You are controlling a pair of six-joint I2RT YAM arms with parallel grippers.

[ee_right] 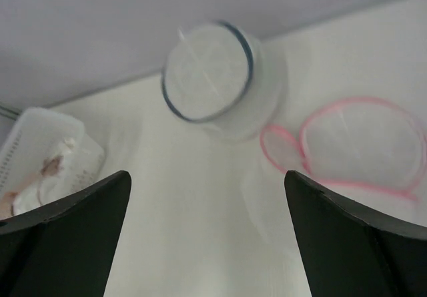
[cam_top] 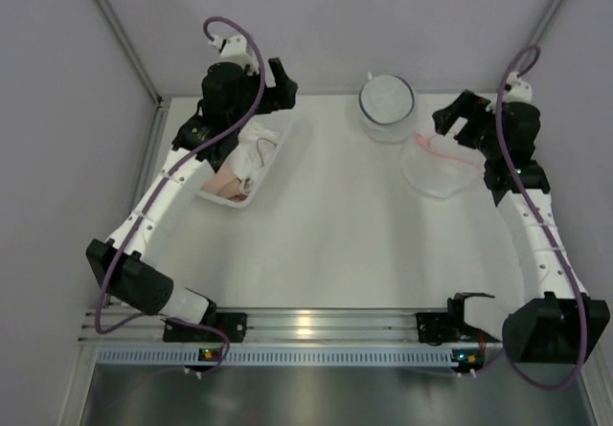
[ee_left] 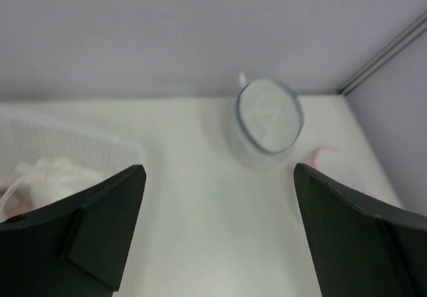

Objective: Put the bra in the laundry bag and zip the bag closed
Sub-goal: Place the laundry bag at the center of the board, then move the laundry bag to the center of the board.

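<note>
While both arms reached from the near edge of the counter [cam_top: 335,235] with elbows bowed outward, the left pincer [cam_top: 284,85] hung over the far end of the basket [cam_top: 235,202], left of the blue-rimmed laundry bag [cam_top: 387,106]. The right pincer [cam_top: 450,118] hovered just right of that bag, above the pink-rimmed bag [cam_top: 439,169]. Both pincers gaped wide, holding nothing. There were two mesh bags and one basket. The bra [cam_top: 251,156] lay bundled in the basket, well left of the blue-rimmed bag.
</note>
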